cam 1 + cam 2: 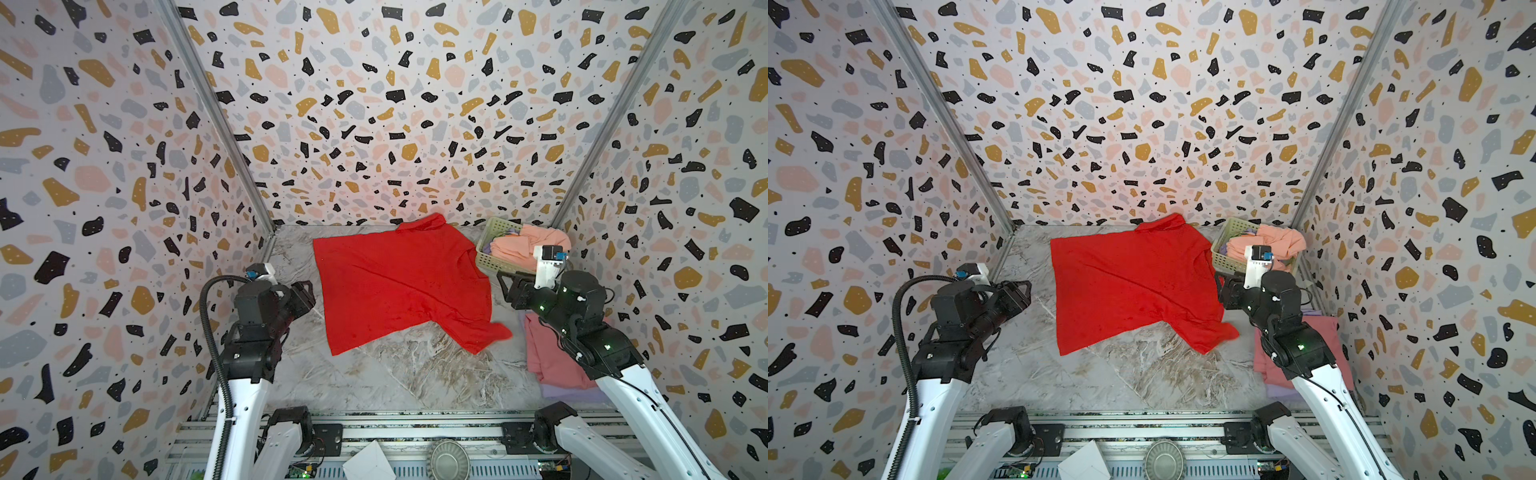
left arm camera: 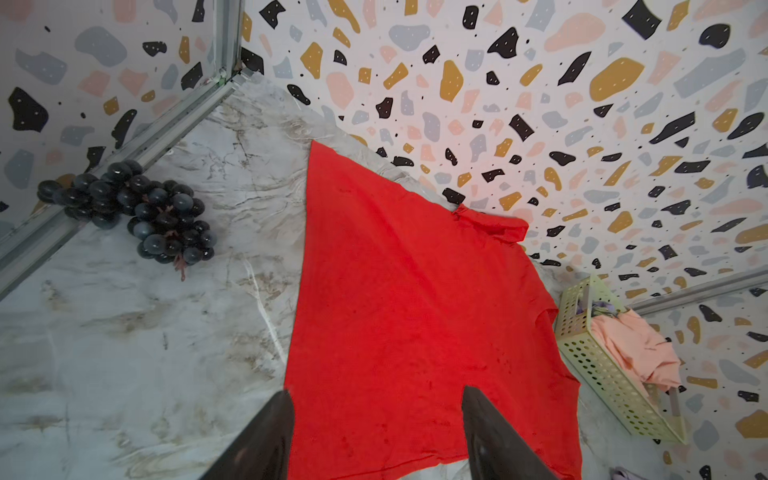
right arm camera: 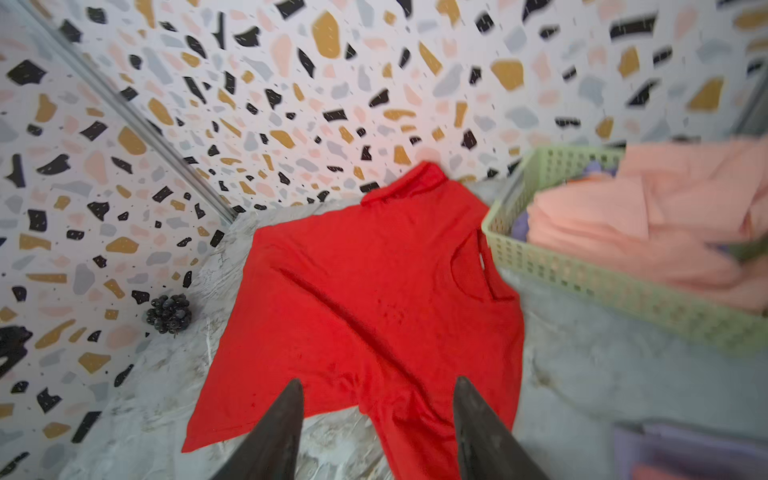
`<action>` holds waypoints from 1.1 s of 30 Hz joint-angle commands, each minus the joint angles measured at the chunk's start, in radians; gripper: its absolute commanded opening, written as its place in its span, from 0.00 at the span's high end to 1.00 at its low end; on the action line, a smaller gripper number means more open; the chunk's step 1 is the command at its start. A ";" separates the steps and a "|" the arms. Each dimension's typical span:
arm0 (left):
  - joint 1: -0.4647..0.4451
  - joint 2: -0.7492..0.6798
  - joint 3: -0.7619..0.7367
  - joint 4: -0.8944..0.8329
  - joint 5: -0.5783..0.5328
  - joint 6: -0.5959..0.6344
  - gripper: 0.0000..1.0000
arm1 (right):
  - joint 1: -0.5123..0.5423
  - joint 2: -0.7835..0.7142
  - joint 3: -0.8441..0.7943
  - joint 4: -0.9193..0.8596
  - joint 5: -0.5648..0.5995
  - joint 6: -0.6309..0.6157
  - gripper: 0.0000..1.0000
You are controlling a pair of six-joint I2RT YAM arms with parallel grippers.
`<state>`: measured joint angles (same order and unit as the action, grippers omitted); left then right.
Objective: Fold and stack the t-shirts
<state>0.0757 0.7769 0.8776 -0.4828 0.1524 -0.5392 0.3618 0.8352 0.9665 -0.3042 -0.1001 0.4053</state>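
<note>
A bright red t-shirt (image 1: 399, 286) (image 1: 1133, 286) lies spread flat on the marble table, collar toward the basket and one sleeve pointing to the front right. My left gripper (image 1: 308, 289) (image 2: 376, 390) hovers open at the shirt's left edge, nothing between its fingers. My right gripper (image 1: 503, 284) (image 3: 378, 380) hovers open over the shirt's right side near the sleeve, also empty. A peach-orange t-shirt (image 1: 523, 245) (image 3: 648, 224) is heaped in the basket. A folded dusty pink t-shirt (image 1: 548, 357) rests on a lavender one (image 1: 561, 392) at the front right, partly hidden under my right arm.
The pale green lattice basket (image 1: 486, 257) (image 2: 598, 365) stands at the back right corner beside the shirt's collar. A bunch of dark grapes (image 2: 137, 212) (image 3: 169, 313) lies by the left wall. Patterned walls close in three sides; a metal rail runs along the front.
</note>
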 commanded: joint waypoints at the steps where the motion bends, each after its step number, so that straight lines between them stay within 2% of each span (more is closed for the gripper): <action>1: 0.003 0.063 0.005 0.108 0.046 -0.007 0.35 | 0.022 0.095 0.002 0.132 -0.090 -0.023 0.37; 7: -0.018 0.189 -0.107 0.283 0.167 -0.063 0.32 | 0.032 0.293 -0.010 0.313 -0.151 -0.051 0.36; 14: -0.200 0.372 -0.185 0.450 0.168 -0.129 0.30 | 0.035 0.558 0.025 0.441 -0.249 -0.050 0.36; 18: -0.264 0.467 -0.241 0.585 0.178 -0.214 0.28 | 0.040 0.667 0.015 0.472 -0.279 -0.037 0.35; 21: -0.285 0.514 -0.271 0.615 0.149 -0.240 0.26 | 0.042 0.716 -0.006 0.481 -0.286 -0.020 0.33; 26: -0.287 0.576 -0.344 0.664 0.147 -0.272 0.21 | 0.046 0.767 -0.066 0.508 -0.282 0.007 0.22; 29: -0.286 0.601 -0.383 0.663 0.116 -0.268 0.19 | 0.046 0.773 -0.106 0.521 -0.271 0.019 0.09; 33: -0.281 0.631 -0.409 0.623 0.029 -0.244 0.14 | 0.046 0.777 -0.153 0.523 -0.255 0.028 0.06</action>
<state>-0.2077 1.3861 0.4896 0.1474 0.2638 -0.7956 0.4042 1.6154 0.8352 0.1989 -0.3676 0.4160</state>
